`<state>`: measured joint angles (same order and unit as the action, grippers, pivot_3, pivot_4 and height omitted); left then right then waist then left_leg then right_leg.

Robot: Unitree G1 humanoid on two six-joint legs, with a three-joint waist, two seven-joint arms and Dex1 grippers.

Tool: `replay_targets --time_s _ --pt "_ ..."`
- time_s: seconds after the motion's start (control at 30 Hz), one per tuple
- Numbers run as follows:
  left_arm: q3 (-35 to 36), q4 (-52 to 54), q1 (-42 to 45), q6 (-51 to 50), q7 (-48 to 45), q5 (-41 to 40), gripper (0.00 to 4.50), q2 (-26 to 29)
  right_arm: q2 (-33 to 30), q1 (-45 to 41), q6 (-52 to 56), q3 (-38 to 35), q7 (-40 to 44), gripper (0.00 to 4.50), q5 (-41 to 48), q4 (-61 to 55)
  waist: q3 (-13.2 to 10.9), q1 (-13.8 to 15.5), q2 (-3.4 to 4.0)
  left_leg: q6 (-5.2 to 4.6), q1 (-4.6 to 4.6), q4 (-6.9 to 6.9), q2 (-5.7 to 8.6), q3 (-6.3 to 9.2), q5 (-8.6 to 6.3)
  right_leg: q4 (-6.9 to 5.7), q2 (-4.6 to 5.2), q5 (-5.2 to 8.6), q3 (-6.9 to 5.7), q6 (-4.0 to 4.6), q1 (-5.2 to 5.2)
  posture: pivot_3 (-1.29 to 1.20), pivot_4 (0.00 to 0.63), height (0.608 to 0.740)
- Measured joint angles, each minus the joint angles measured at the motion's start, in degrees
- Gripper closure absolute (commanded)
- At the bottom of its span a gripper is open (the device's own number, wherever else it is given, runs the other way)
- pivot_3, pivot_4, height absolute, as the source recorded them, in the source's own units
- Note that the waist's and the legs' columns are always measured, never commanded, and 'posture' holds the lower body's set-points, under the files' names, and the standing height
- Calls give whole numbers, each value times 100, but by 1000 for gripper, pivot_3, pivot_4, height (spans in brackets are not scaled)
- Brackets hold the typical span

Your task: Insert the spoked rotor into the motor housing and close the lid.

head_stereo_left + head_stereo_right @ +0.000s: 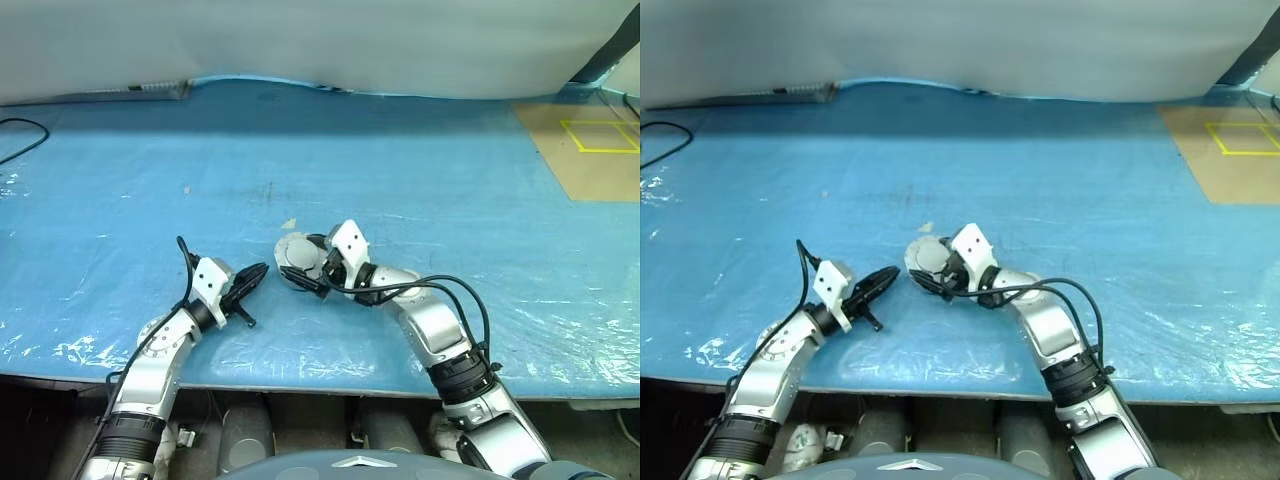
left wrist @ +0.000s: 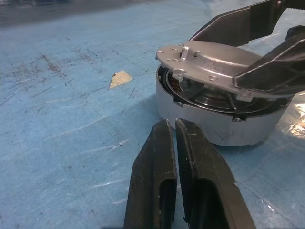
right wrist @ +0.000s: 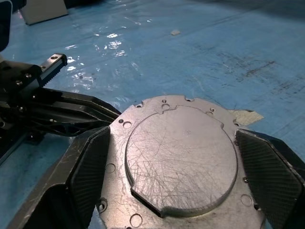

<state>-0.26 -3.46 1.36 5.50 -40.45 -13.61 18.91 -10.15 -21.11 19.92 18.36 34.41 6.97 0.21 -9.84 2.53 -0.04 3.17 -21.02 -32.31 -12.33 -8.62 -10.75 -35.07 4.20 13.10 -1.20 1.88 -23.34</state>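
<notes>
Lid-seating now: right gripper (image 3: 171, 176) pinches the flat grey metal lid (image 3: 178, 167) tilted atop the round grey motor housing (image 2: 214, 124); level it, align edges. Left gripper (image 2: 178, 143) waits, fingers pressed together.

Under my pincers lies a blue plastic sheet (image 1: 400, 180), scuffed and wrinkled, shining near my side. Just beyond my pincers a small pale scrap (image 1: 289, 223) lies on it. Far off beyond my right one sits a brown board (image 1: 575, 165) with yellow tape lines (image 1: 598, 136). A black cable (image 1: 22, 135) curls beyond my left.
</notes>
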Motion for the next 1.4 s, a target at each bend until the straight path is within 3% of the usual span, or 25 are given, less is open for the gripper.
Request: replay_targets --time_s 0.07,0.3,1.03,1.4 --pt "0 0 -16 0 3 0 4274 0 -7 -29 -121 43 -82 1546 -120 73 0 1 0 0 0 0 0 0 0 0 0 0 0 0 0 0 150 740" --pt "-3 -56 -9 28 -1 2 4274 -13 -174 -46 -7 69 -58 1545 -258 -67 0 15 0 0 0 -2 2 1 0 0 1 0 0 0 3 0 150 740" --pt "-17 -89 82 47 -53 -8 4274 -8 -571 -700 1887 507 219 1545 -486 -809 1 0 -1 0 6 -1 1 1 0 -1 0 0 2 0 5 0 150 740" --pt "-29 -195 67 96 -79 35 4274 -11 -679 -627 1347 669 112 1545 -643 -627 13 4 -2 0 30 -2 2 0 0 -6 1 0 6 0 22 0 150 740"
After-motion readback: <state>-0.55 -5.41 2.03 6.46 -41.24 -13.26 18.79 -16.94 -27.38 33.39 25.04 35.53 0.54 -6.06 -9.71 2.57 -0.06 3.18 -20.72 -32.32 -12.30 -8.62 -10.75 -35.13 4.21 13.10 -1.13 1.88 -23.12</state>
